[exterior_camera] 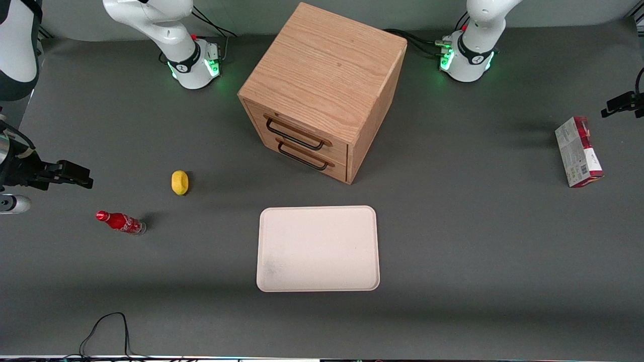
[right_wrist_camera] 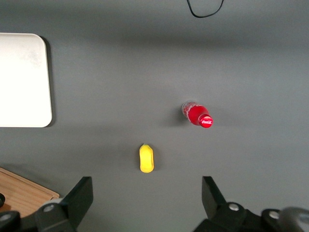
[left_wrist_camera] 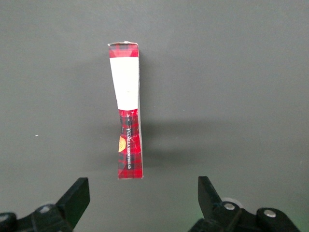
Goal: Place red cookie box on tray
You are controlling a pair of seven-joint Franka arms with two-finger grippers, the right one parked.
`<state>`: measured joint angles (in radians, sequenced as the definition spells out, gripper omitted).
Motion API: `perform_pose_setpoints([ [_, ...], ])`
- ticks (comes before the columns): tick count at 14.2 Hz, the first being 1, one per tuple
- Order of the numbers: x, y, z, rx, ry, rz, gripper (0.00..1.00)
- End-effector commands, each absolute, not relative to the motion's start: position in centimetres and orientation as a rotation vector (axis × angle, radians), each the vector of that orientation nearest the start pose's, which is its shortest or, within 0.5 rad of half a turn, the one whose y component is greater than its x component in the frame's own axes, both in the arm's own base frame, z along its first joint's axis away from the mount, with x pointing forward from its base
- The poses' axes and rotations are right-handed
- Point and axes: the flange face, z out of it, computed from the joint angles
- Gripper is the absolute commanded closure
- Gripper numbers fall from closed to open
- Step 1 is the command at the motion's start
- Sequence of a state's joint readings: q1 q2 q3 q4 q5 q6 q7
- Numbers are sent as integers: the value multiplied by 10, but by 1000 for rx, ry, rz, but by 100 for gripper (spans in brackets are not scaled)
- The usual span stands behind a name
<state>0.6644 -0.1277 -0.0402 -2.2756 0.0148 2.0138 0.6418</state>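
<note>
1. Pincer of the left arm hangs above the counter, over the red cookie box, well clear of it. Its two fingers are spread wide with nothing between them; the box's narrow edge shows in the gap, untouched.
2. Red cookie box stands on a long edge near the counter's edge at the working arm's end, grey-white printed face showing in the front view. From the wrist camera it reads as a narrow strip: red tartan with a white panel along one half.
3. Tray lies flat near the middle of the counter, toward the edge nearest the front camera, nothing on it. The box is well apart from it.
4. Wooden drawer cabinet sits farther from the front camera than the tray, turned at an angle, two dark handles on its front.
5. Yellow lemon-like object and small red cola bottle lie toward the parked arm's end, bottle nearer the front camera.
</note>
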Motion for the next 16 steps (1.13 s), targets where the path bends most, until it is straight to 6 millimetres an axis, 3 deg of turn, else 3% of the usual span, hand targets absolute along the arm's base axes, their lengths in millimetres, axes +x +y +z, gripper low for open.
perform_pose_setpoints([
  [1, 399, 282, 371, -3195, 157, 181, 0],
  [5, 396, 279, 317, -3171, 171, 110, 0],
  [9, 397, 288, 272, -3159, 248, 71, 0],
  [16, 401, 291, 241, -3152, 258, 51, 0],
])
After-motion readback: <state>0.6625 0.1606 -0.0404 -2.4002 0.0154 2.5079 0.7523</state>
